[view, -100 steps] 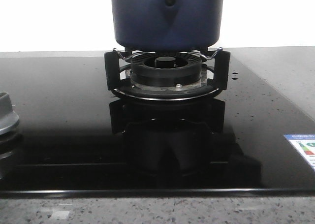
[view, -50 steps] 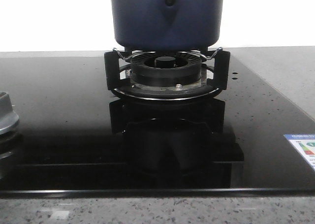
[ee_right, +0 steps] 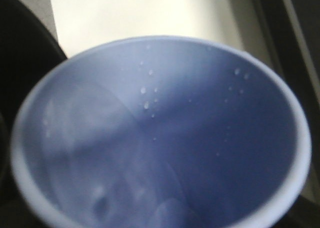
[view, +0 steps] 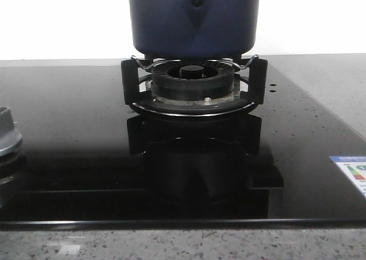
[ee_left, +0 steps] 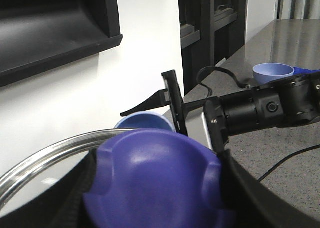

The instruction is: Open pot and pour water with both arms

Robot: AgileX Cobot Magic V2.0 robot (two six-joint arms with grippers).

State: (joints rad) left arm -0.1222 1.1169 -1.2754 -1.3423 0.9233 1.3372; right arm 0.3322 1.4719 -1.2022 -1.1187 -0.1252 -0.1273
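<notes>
The dark navy-blue pot (view: 194, 20) stands on the burner's black grate (view: 193, 86); its top is cut off by the frame. No gripper shows in the front view. In the left wrist view my left gripper (ee_left: 157, 193) is shut on the purple-blue knob (ee_left: 155, 178) of a glass lid with a steel rim (ee_left: 45, 155). Beyond it my right arm (ee_left: 265, 107) reaches in, and its black fingers (ee_left: 175, 102) hold a pale blue cup (ee_left: 142, 121). In the right wrist view that cup (ee_right: 165, 138) fills the frame, droplets on its inner wall, and hides the fingers.
The black glass cooktop (view: 68, 134) has a grey control knob at the left edge and a label sticker (view: 351, 171) at the right. A speckled stone counter (view: 171, 243) runs along the front. Another pale blue cup (ee_left: 272, 72) stands on the counter behind my right arm.
</notes>
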